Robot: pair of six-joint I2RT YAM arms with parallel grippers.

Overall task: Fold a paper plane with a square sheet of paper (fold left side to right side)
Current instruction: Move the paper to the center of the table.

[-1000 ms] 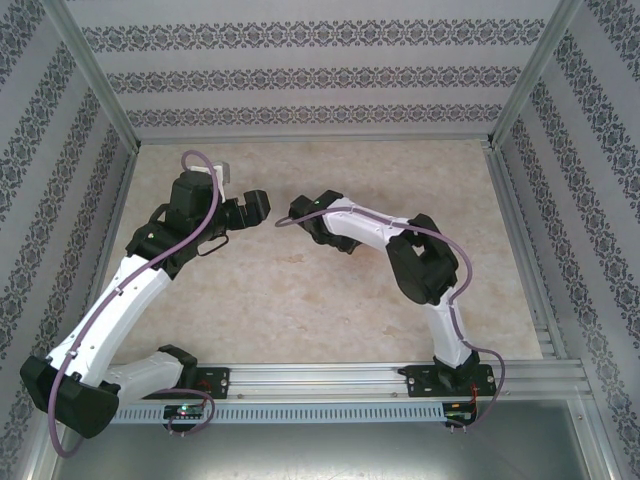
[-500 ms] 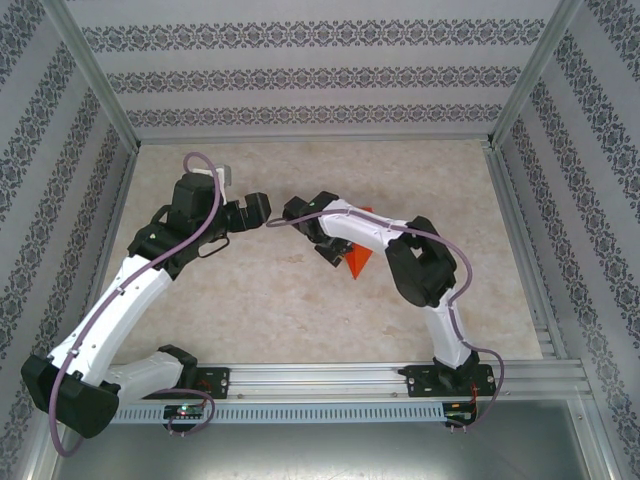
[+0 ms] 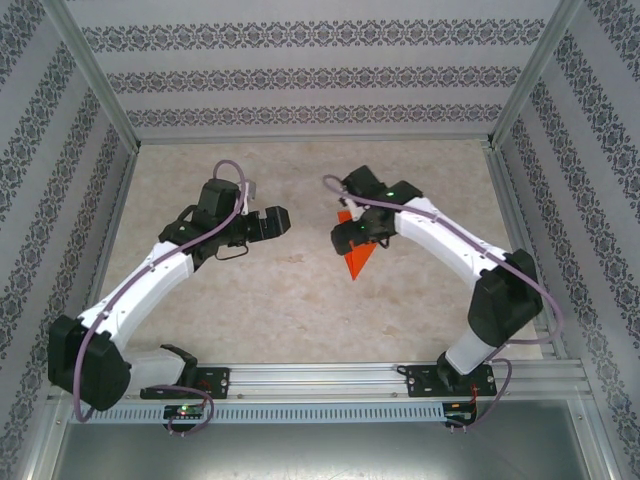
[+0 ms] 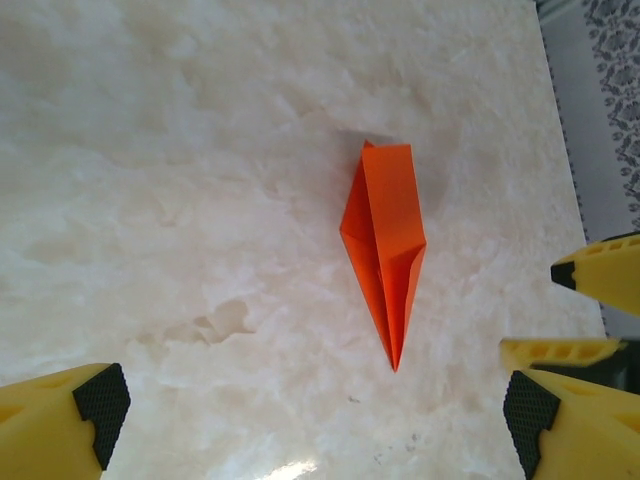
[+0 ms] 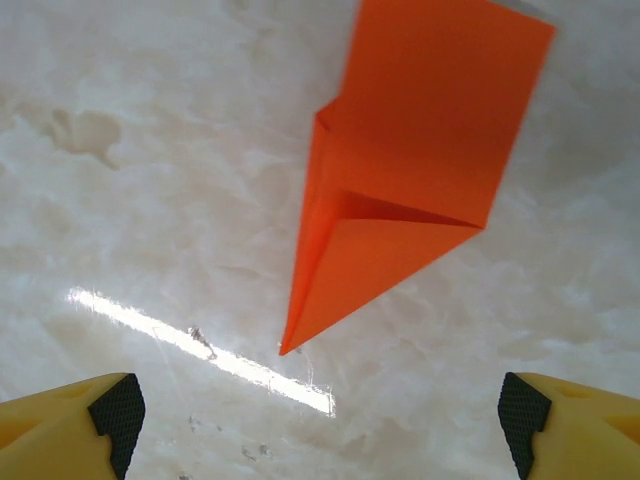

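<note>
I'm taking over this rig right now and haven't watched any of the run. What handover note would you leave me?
Left gripper: open, empty, hovering over the table beside the paper plane.
Right gripper: open, empty, just above the plane.
Paper plane: lying loose on the table between the two grippers, nose toward the arm bases.
Done: the nose is folded to a point.
Left: closing the left gripper on the plane and folding the left side to the right.

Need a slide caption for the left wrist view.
Orange paper plane lies on the marbled table, nose toward the open left gripper.
</note>
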